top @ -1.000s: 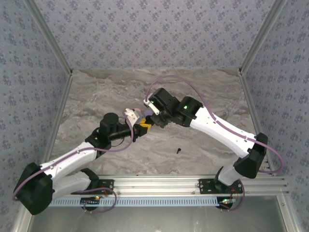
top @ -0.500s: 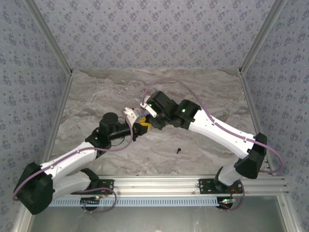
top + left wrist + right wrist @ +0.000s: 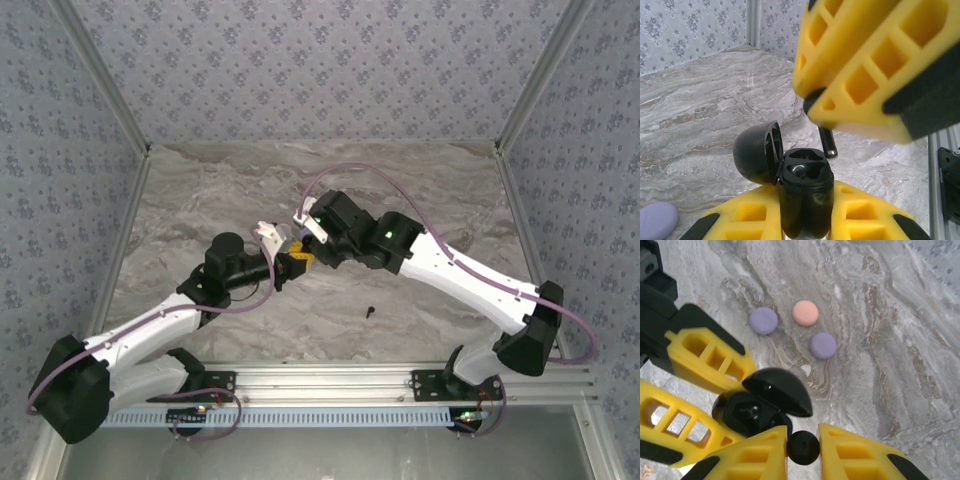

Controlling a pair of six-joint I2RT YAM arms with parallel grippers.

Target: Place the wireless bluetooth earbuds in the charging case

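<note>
Marbled grey tabletop [image 3: 200, 200] below. Clamped in left gripper [image 3: 807, 220]: black plastic charging case [image 3: 805, 182], round lid flipped open. Pinched tight in right gripper [image 3: 803, 440]: small black earbud [image 3: 803, 449], just beside case at 4 o'clock.

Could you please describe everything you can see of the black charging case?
The black charging case looks like glossy plastic, rounded, standing upright between the yellow fingers of the left gripper. Its domed lid is hinged open to one side, baring two moulded wells. A black earbud, pinched by the right gripper, hovers just above it.
</note>
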